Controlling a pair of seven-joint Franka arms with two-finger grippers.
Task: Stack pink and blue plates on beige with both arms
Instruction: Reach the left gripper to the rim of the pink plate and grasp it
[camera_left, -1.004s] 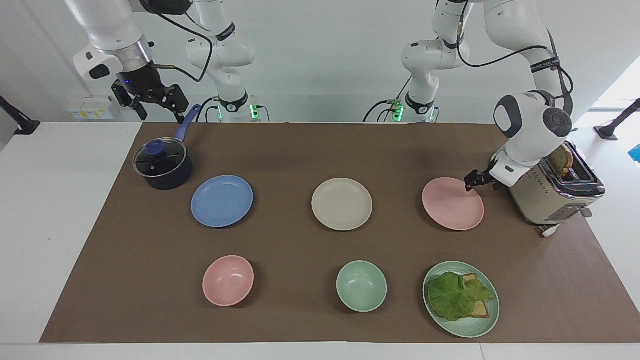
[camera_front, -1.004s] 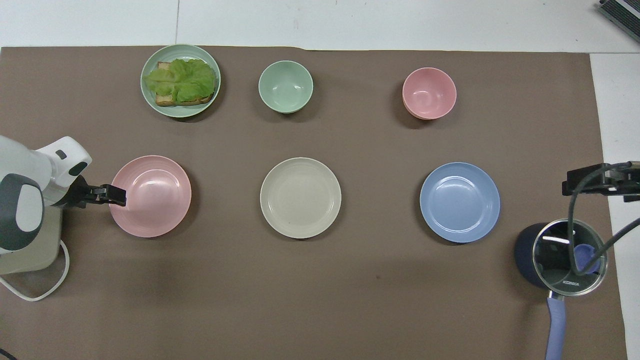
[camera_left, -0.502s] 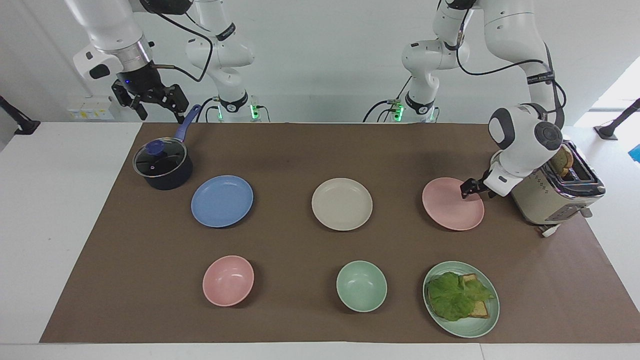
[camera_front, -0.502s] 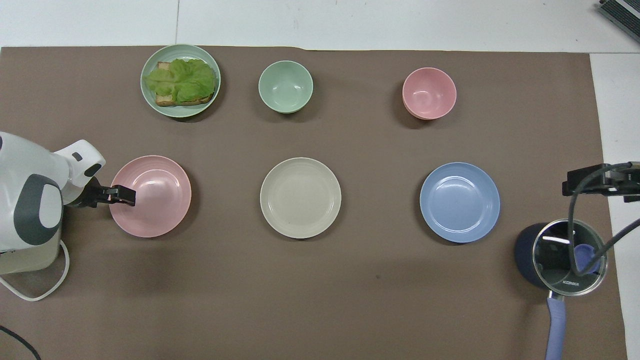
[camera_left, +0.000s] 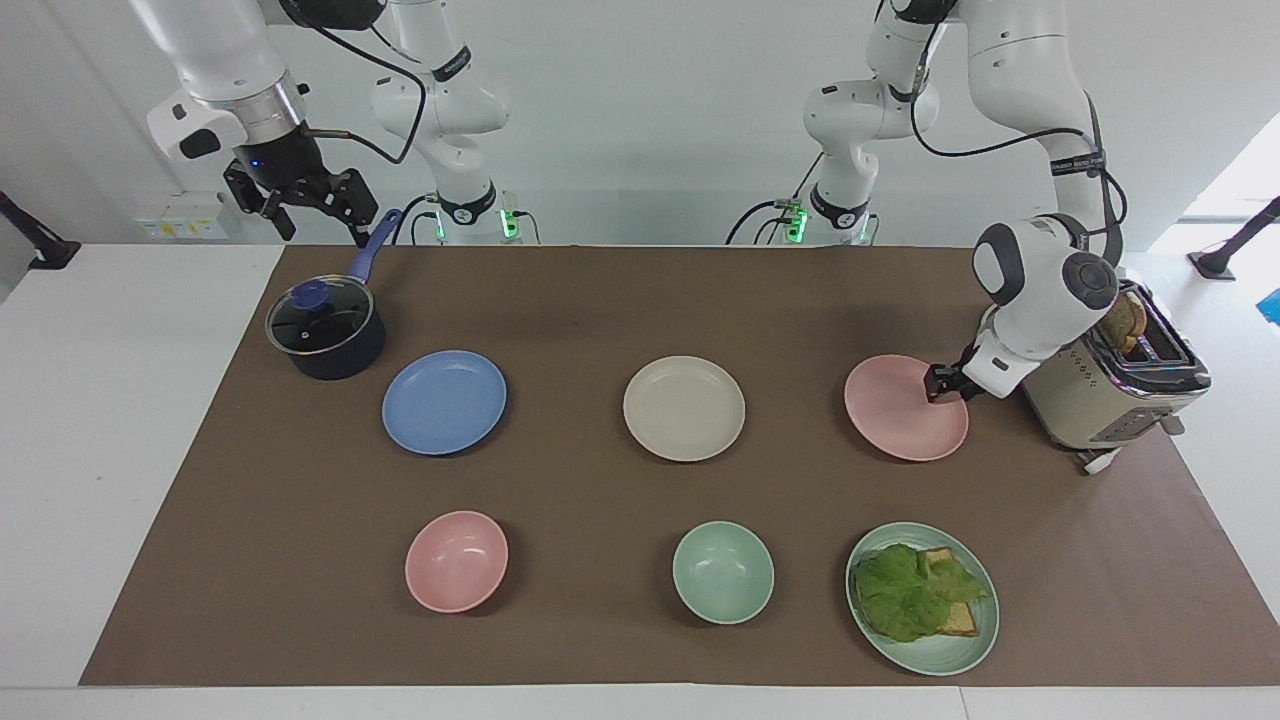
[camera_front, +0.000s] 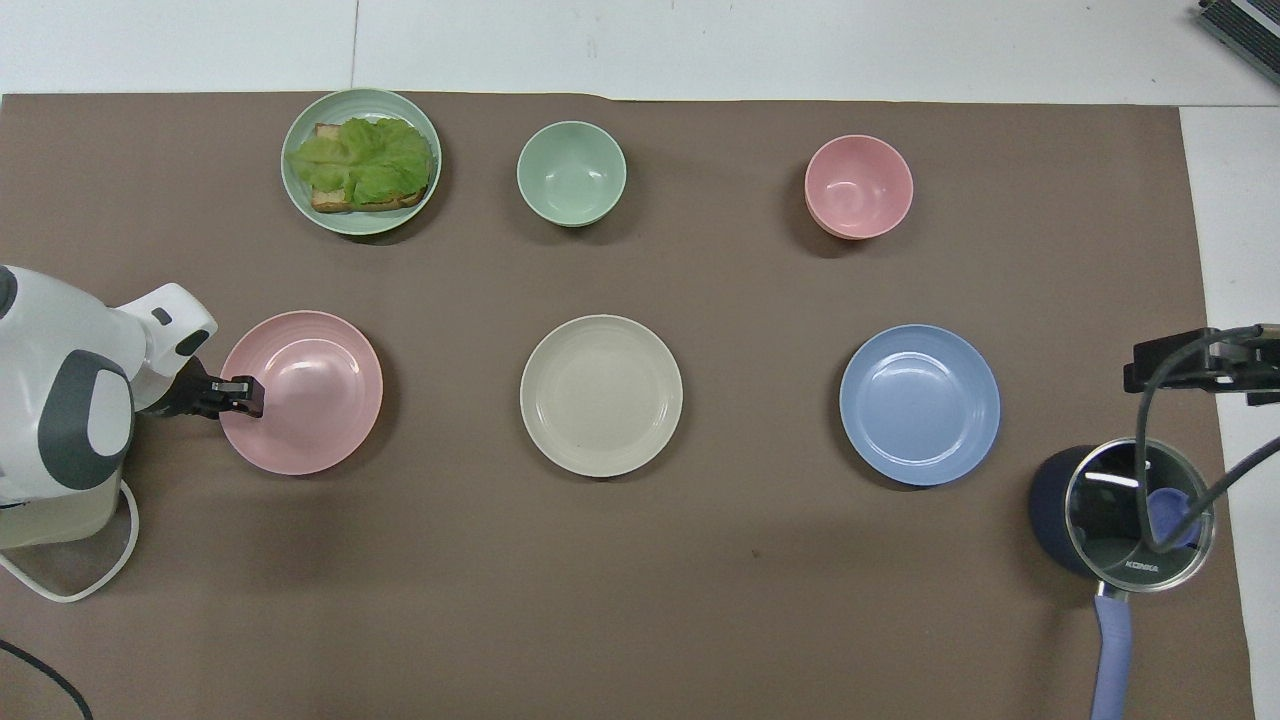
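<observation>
Three matching plates lie in a row across the brown mat: the blue plate (camera_left: 444, 402) (camera_front: 919, 404) toward the right arm's end, the beige plate (camera_left: 684, 408) (camera_front: 601, 395) in the middle, and the pink plate (camera_left: 900, 415) (camera_front: 310, 400) toward the left arm's end. My left gripper (camera_left: 940, 382) (camera_front: 243, 393) is low at the pink plate's rim on the toaster's side, its fingers closing on that rim. The plate lies flat on the mat. Raised high near the pot, my right gripper (camera_left: 322, 228) (camera_front: 1195, 362) hangs open and holds nothing.
A dark pot with a glass lid (camera_left: 325, 328) stands beside the blue plate, nearer to the robots. A toaster (camera_left: 1110, 395) holding bread stands close beside the pink plate. Farther from the robots are a pink bowl (camera_left: 456, 560), a green bowl (camera_left: 722, 572) and a green plate (camera_left: 935, 660) with lettuce and bread.
My left gripper has come down at the pink plate's rim and started closing its fingers on it. The right arm has stayed where it was.
</observation>
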